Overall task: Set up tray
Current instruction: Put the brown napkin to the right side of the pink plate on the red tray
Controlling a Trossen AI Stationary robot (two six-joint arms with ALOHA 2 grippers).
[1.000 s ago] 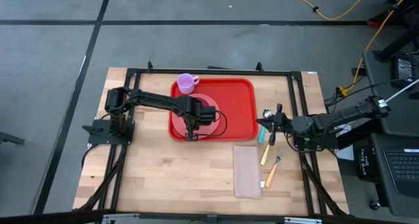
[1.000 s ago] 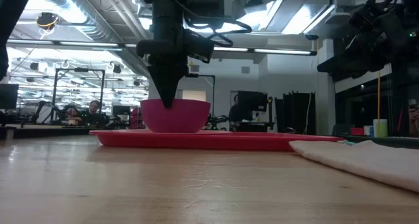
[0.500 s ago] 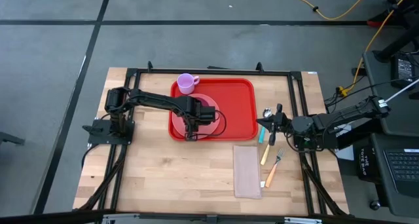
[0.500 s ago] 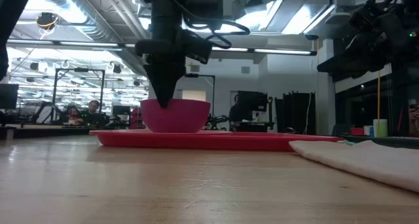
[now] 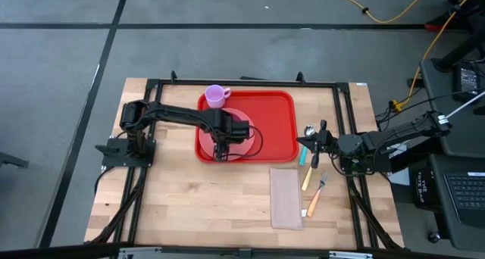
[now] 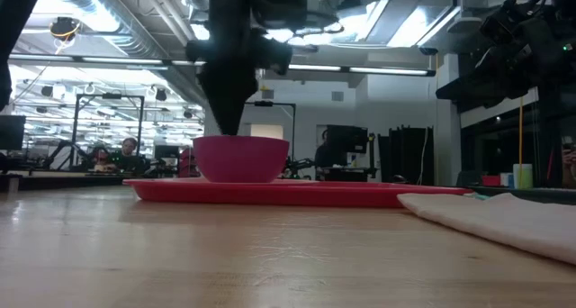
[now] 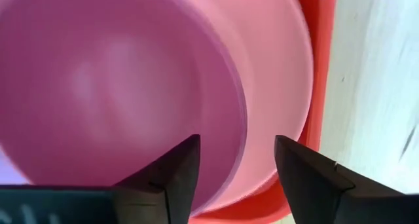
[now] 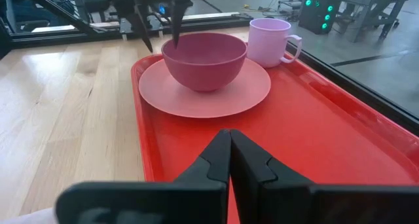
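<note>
We count one red tray [image 5: 269, 123], upper centre, holding one plate [image 8: 204, 90], one bowl [image 8: 203, 59], one mug [image 5: 217, 96]. Left gripper [image 8: 158, 29] spread above bowl; right gripper [image 8: 230, 152] pressed together.

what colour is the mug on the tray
Pale lilac mug, clearest in the right wrist view.

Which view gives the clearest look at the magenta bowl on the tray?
The right wrist view: the bowl shows whole, sitting on the pink plate on the red tray. The low view shows its side only, the left wrist view just its blurred inside, and in the high view the left arm covers most of it.
</note>
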